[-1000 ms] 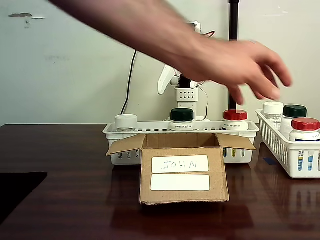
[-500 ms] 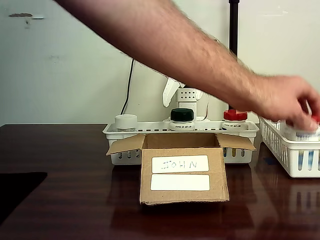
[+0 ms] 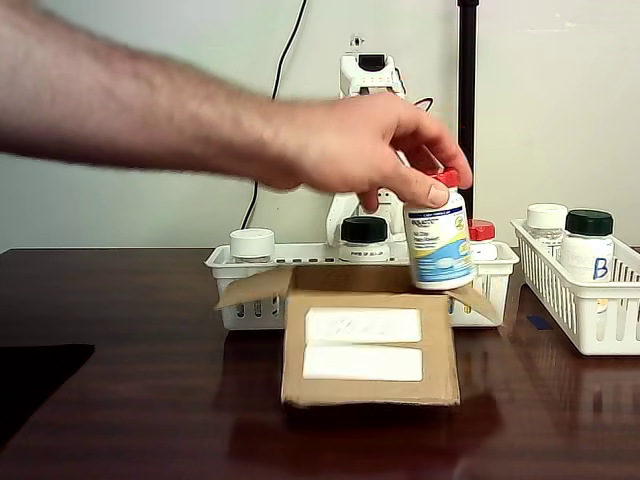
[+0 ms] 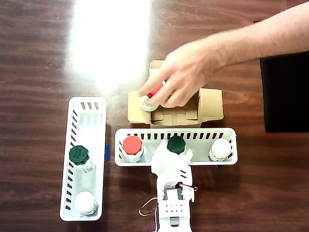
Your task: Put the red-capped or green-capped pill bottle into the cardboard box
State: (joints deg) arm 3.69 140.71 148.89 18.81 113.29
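Red-capped pill bottle [image 3: 438,240] is held by a person's hand [image 3: 352,150] above the open cardboard box [image 3: 368,345], its base just over the right flap in the fixed view. The box sits on the dark wooden tabletop [image 4: 43,58], in front of a white basket [image 4: 227,133]. My gripper [image 4: 169,162] hangs over that basket, beside a green-capped bottle [image 4: 176,144], with another red-capped bottle [image 4: 132,146] further along. My gripper is parted.
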